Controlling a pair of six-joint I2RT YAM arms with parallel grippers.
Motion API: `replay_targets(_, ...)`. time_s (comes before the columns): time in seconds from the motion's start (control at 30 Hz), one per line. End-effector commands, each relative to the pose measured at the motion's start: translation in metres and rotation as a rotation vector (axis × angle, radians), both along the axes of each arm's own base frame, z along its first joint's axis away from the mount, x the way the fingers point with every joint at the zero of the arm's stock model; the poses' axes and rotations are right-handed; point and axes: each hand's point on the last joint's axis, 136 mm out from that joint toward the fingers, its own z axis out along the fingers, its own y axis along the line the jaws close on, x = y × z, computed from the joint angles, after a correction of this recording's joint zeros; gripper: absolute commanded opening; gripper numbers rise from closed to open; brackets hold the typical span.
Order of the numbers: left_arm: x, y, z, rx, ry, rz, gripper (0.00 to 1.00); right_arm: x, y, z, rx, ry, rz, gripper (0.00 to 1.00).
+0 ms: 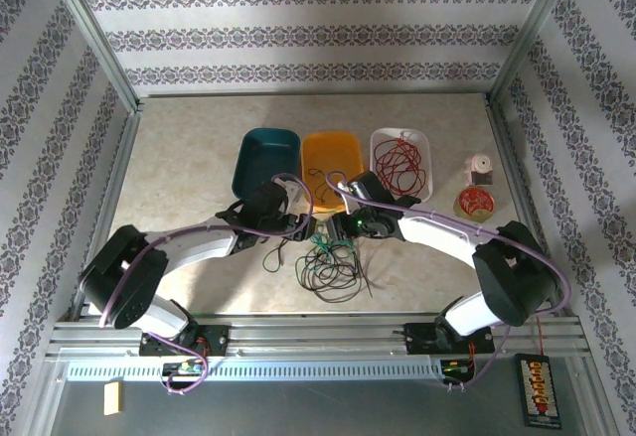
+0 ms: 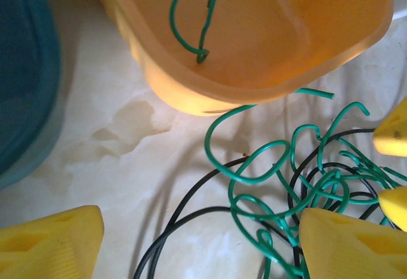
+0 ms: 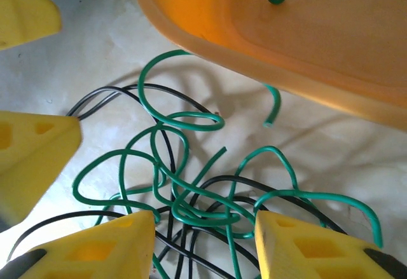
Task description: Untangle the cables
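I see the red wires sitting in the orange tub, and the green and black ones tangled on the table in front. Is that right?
Not quite. The red wires lie in the white tub, to the right of the orange tub, as the top view shows. The green and black ones are indeed tangled on the table in front.

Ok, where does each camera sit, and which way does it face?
Top external: above and behind the bases, looking down at the table; both arms show, left gripper and right gripper over the cables.
Left wrist: on the left arm, looking down between its yellow fingers at green and black cables beside the orange bin.
Right wrist: on the right arm, looking down between its yellow fingers at that tangle.
Shared: both wrist views show the tangle and the orange bin.
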Motion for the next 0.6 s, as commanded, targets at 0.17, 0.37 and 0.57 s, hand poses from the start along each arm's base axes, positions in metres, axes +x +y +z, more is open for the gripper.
replay_targets(0.17,0.027,-0.026,-0.003,-0.050,-0.006,-0.020,0.79,-0.001,-0.018,0.001,-0.018,-0.021,-0.054,0.46)
replay_targets(0.37,0.036,-0.033,-0.019,-0.017,0.026,-0.016,0.74,-0.005,-0.024,-0.003,-0.020,-0.016,-0.064,0.45)
replay_targets(0.57,0.036,-0.044,-0.030,-0.007,0.052,-0.032,0.53,-0.007,-0.028,-0.003,-0.021,-0.023,-0.076,0.45)
